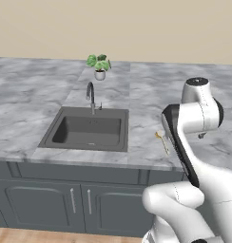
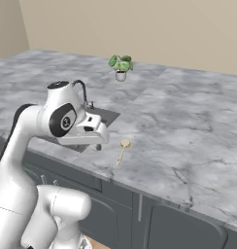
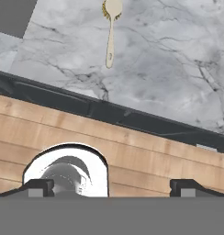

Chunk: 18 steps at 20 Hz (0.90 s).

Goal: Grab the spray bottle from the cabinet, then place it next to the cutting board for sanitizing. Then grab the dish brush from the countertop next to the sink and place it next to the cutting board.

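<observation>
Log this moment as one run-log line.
phase: reaching for dish brush | gripper: open, empty, above counter edge | brush: flat on countertop, right of sink | contact: none

The dark sink is sitting in the grey countertop, with a bent tap standing behind it. A little green plant is sitting further back. The dish brush is lying just right of the sink, beside the white arm.
</observation>
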{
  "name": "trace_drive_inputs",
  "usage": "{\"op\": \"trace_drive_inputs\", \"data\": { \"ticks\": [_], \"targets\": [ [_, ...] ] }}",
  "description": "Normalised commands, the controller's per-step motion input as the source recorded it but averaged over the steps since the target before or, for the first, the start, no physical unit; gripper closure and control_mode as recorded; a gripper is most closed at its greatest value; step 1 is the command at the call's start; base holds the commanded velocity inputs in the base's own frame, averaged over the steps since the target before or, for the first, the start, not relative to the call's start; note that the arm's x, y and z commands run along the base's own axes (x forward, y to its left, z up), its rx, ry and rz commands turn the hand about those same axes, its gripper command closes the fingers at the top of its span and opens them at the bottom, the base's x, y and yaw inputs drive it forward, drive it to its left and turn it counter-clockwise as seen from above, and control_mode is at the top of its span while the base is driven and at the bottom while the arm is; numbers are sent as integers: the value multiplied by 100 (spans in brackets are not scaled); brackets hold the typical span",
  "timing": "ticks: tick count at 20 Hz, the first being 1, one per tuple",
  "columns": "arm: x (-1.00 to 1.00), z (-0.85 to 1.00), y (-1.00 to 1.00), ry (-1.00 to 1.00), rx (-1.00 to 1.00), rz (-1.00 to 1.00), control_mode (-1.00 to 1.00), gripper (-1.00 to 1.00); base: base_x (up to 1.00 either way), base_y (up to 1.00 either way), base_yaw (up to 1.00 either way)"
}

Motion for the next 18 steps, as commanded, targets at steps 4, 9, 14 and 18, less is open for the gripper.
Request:
{"op": "trace_drive_inputs", "data": {
  "ticks": [4, 9, 14, 18],
  "targets": [
    [100, -58, -18, 8, 0, 0, -100, -100, 0, 0, 0],
    [89, -53, -36, 8, 0, 0, -100, -100, 0, 0, 0],
    [74, -41, -21, -2, 1, 0, -100, -100, 0, 0, 0],
    [46, -26, -4, 0, 1, 0, -100, -100, 0, 0, 0]
  ]
}}
